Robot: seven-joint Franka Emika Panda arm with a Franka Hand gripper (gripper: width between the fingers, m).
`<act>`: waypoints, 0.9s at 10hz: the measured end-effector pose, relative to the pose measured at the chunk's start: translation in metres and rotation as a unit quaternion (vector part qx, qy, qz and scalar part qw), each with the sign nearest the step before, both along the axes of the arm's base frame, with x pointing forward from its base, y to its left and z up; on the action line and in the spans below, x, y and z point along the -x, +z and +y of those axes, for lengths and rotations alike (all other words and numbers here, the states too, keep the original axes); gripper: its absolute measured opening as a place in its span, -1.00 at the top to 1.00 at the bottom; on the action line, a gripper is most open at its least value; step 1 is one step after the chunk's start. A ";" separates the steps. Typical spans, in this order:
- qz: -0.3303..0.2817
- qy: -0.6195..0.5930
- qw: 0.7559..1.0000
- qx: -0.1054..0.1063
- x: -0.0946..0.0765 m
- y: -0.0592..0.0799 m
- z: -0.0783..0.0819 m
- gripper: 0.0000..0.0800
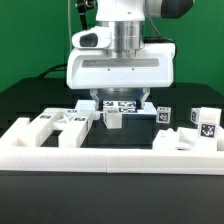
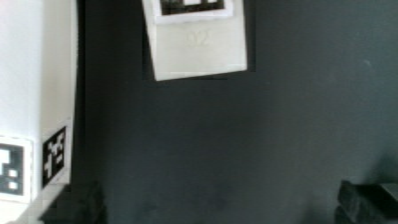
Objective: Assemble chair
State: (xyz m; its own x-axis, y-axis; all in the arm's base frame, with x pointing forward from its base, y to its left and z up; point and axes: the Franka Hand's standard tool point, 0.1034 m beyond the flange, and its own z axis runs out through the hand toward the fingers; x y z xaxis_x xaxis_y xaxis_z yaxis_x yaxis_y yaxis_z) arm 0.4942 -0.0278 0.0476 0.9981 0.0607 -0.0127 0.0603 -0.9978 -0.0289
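The chair is in loose matte white pieces with black-and-white tags. In the exterior view my gripper (image 1: 118, 112) hangs low over the table's middle, just above a small white block (image 1: 114, 119). Tagged pieces (image 1: 122, 104) lie right behind it. In the wrist view my gripper (image 2: 217, 205) is open, and only dark table shows between its dark fingertips (image 2: 366, 200). A small white piece (image 2: 196, 48) with a tag lies ahead of the jaws, apart from them. A large white slab (image 2: 32, 90) with tags lies along one side.
A long low white barrier wall (image 1: 100, 157) runs along the front and turns back at both ends. More chair pieces lie at the exterior view's left (image 1: 58, 122) and right (image 1: 204, 122), with a small tagged block (image 1: 163, 114) between.
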 end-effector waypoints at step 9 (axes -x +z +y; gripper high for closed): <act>0.259 0.021 0.965 -0.012 0.014 -0.007 0.006 -0.62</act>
State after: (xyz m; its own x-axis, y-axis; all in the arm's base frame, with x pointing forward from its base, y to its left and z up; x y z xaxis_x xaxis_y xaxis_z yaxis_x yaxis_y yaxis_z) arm 0.4802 -0.0222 0.0406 0.8544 0.1072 -0.5085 0.0716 -0.9934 -0.0891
